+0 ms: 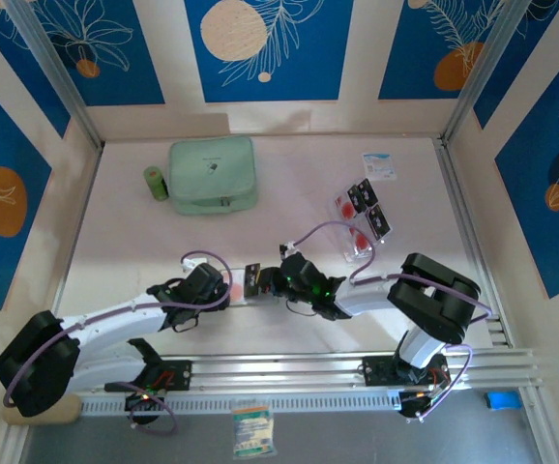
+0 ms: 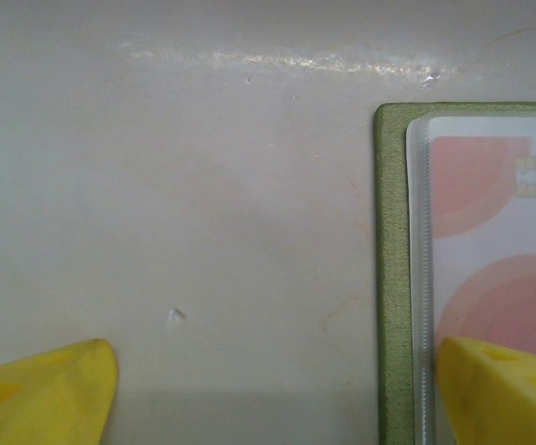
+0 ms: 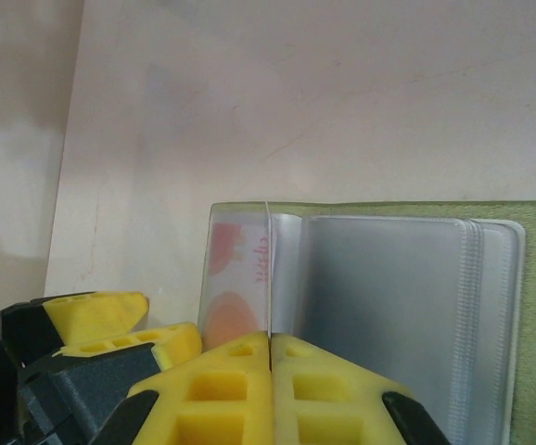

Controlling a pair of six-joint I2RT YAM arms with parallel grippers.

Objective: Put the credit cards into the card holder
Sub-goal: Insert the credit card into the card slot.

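Card holder (image 2: 393,278), olive fabric, clear plastic sleeves (image 3: 389,306), red-blobbed card (image 2: 491,232) inside, left gripper (image 2: 273,371) spread, right gripper (image 3: 270,348) pinching a black card.

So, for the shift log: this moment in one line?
left gripper open at card holder edge | right gripper shut on black card | pale card sleeved | spare cards on table

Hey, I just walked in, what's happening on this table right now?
Two robot arms meet over the open card holder in the middle of the table. The right gripper is shut on a black card standing up from the holder. The left gripper is open, with one finger over the holder. A pale card with red blobs sits in a sleeve. Several credit cards lie further right.
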